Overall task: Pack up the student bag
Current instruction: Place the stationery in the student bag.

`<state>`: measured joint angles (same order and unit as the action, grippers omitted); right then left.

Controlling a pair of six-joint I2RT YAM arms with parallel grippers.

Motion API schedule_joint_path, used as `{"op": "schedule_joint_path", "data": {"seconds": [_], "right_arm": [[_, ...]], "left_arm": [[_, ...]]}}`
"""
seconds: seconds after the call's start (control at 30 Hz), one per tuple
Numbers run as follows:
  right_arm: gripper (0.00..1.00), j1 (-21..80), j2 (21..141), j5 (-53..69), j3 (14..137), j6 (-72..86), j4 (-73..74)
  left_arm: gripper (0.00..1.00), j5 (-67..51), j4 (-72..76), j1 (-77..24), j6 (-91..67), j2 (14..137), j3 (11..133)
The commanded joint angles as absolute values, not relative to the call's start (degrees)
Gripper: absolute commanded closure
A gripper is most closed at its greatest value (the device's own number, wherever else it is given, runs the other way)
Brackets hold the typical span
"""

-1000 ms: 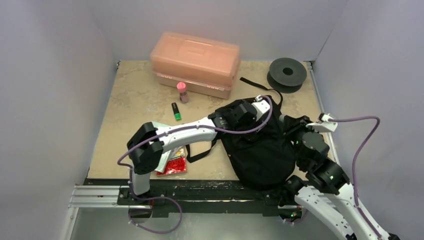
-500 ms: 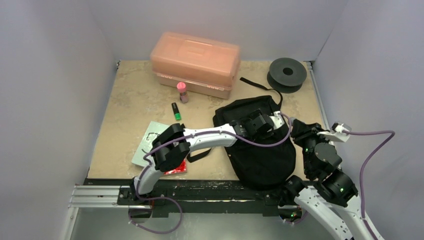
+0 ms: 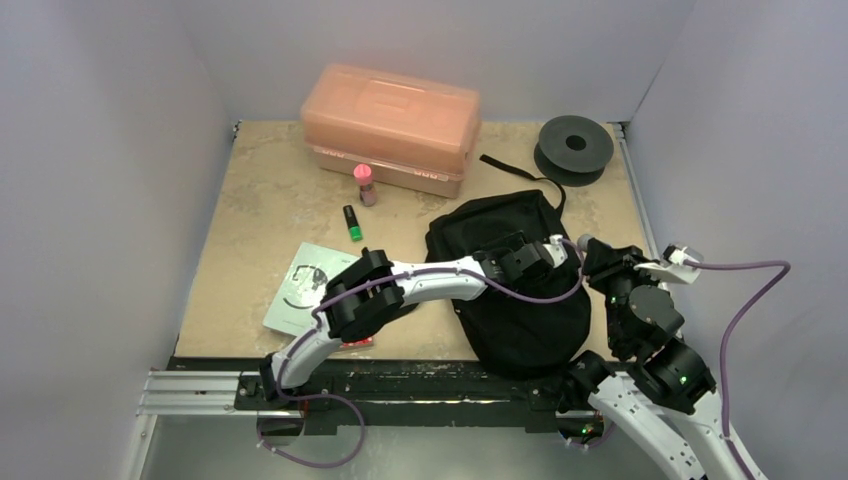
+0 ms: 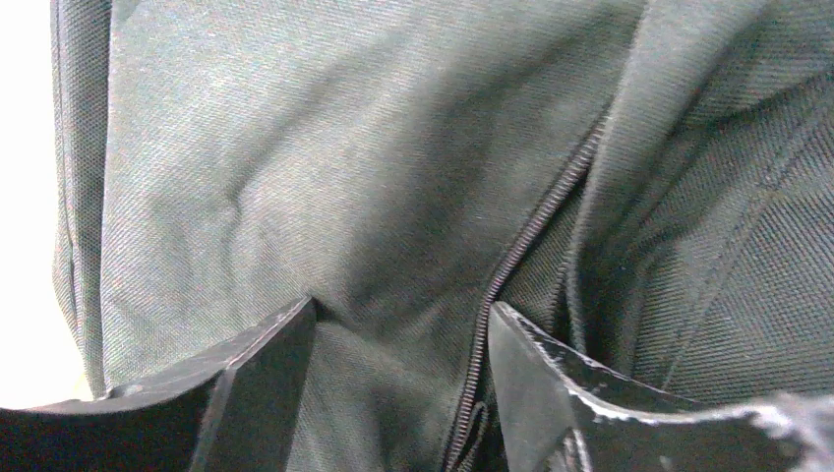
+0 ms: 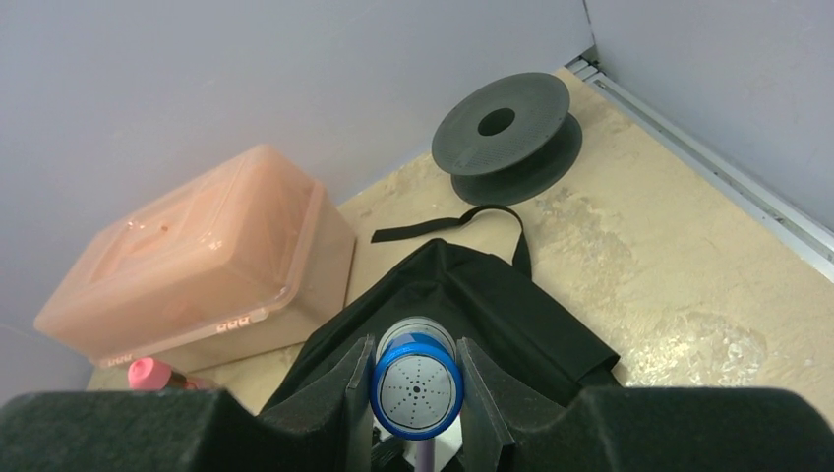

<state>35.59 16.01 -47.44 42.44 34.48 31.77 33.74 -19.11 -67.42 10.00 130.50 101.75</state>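
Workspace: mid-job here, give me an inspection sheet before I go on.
Surface: tan table, mottled.
Job's things: student bag, black, lying right of centre; blue-rimmed cylinder in the right gripper.
Clutter: orange-pink box, black spool, pink-capped bottle, green marker, pale card, red packet partly hidden.
Grippers: left gripper open over the bag's zip; right gripper shut on the cylinder.
Cables: purple cables, one per side; the left one crosses the bag.
Surroundings: plain grey walls on three sides.

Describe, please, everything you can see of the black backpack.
The backpack is soft black woven fabric, lying slumped on the right half of the table. A zip runs across it, and a thin strap trails out behind it. The open left gripper is close over the zip; whether it touches is unclear.
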Motion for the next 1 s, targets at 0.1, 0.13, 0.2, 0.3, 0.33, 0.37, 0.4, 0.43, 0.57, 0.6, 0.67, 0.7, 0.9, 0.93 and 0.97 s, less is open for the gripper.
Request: {"op": "schedule_joint_path", "data": {"seconds": [0.1,0.13,0.2,0.3,0.33,0.37,0.4,0.43,0.57,0.6,0.67,0.7,0.9,0.93,0.97], "right_arm": [[1.00,35.84,18.05,-48.21,42.76,38.08,31.47],[1.00,35.78,18.67,-49.11,42.93,39.66,32.49],[1.00,35.80,20.16,-50.88,43.44,45.08,35.95],[1.00,35.80,21.98,-53.55,42.35,48.70,37.52],[1.00,35.77,22.47,-54.40,42.32,49.56,37.95],[1.00,35.79,23.07,-55.33,42.62,50.58,38.75],[1.00,35.85,23.76,-56.40,43.01,51.30,39.51],[1.00,35.78,24.38,-57.48,43.48,51.48,39.95],[1.00,35.82,26.60,-61.44,46.77,49.27,40.61],[1.00,35.82,26.97,-61.88,47.14,48.62,40.61],[1.00,35.81,27.39,-59.80,46.61,47.37,39.50],[1.00,35.82,27.54,-56.80,45.57,46.13,37.67],[1.00,35.83,29.62,-30.48,35.13,47.05,20.20],[1.00,35.82,30.62,-28.24,33.97,47.78,17.81],[1.00,35.79,31.58,-26.40,32.59,48.07,14.94]], "left_arm": [[0.79,37.30,-18.65,-66.90,8.42,130.18,102.29],[0.88,37.00,-18.09,-66.70,7.55,128.67,101.18],[1.00,35.50,-17.09,-66.18,5.46,125.38,99.34],[1.00,30.73,-17.26,-65.05,2.53,120.75,97.61],[1.00,29.76,-17.65,-64.56,1.58,119.50,97.24],[1.00,28.58,-18.11,-64.19,0.72,118.27,96.95],[1.00,27.01,-18.34,-63.78,-0.32,116.86,96.15],[1.00,25.17,-18.09,-63.35,-1.78,115.56,95.10],[1.00,14.43,-16.40,-60.26,-8.41,110.90,90.68],[1.00,11.21,-15.81,-59.29,-10.28,110.22,89.77],[1.00,5.27,-14.76,-57.53,-13.72,108.92,88.33],[1.00,2.47,-13.97,-56.71,-15.20,108.36,87.70],[1.00,-9.34,-12.73,-54.28,-20.02,105.40,88.05],[1.00,-10.77,-12.62,-54.23,-20.50,104.81,88.10],[1.00,-12.38,-12.59,-54.25,-21.05,104.19,88.10]]}}
